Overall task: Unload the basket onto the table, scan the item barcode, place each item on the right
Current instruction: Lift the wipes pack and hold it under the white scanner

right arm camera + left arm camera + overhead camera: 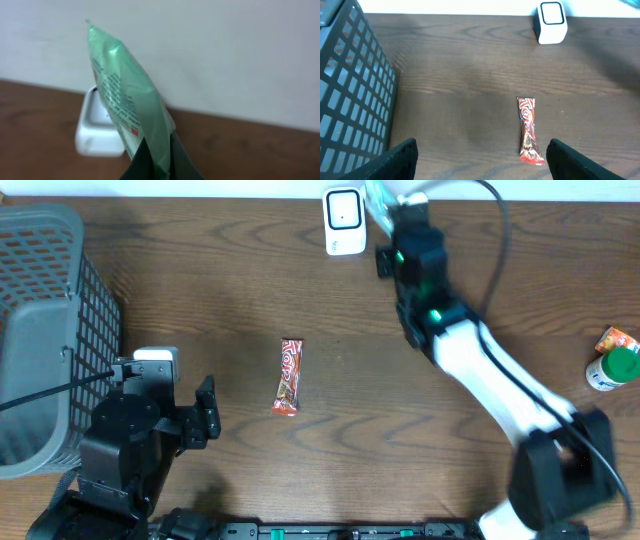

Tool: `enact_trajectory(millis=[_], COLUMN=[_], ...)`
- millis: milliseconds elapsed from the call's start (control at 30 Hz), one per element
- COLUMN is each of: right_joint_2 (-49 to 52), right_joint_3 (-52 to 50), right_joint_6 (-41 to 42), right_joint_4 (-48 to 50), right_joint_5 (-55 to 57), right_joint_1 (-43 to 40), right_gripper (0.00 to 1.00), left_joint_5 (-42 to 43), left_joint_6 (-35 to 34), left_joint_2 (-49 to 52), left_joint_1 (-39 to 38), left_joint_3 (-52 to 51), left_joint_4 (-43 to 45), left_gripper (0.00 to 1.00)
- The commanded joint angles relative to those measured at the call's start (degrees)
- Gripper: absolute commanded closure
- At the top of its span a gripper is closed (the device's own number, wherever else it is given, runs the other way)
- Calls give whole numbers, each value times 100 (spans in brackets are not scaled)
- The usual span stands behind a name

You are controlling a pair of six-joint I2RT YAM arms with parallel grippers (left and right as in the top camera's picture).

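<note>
We are seeing the right arm stretching to the far edge of the table (230, 260), its claw (158, 152) clamping a green packet (125, 90) upright, just beside the white scanner (343, 220). The left arm is sitting high by the basket (50, 330), its claw (480, 165) gaping wide over the wood. A candy bar (289, 376) is lying mid-table. In the basket we are making out only grey mesh.

Bare surface (230, 290) in the middle — only a snack bar (289, 376) lies there; a basket (45, 330) blocks the left, a scanner (343, 220) the far edge.
</note>
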Motion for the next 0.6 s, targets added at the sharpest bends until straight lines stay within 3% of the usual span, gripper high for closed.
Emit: enact_trajectory(millis=[0, 267, 567], right_joint_2=[815, 2710, 3773], right_joint_3=[953, 2782, 3047], right_joint_6=[-1049, -2863, -4190], right_joint_4=[205, 240, 367], right_joint_5=[957, 1473, 1738], right_joint_1=[68, 155, 682], right_gripper=[99, 99, 99], left_joint_5=[-55, -55, -55], left_joint_6=[13, 13, 13], left_joint_2=[-7, -7, -7], left_joint_1=[0, 0, 0], left_joint_3=[87, 87, 87], left_joint_4=[2, 2, 2], left_gripper=[17, 17, 17])
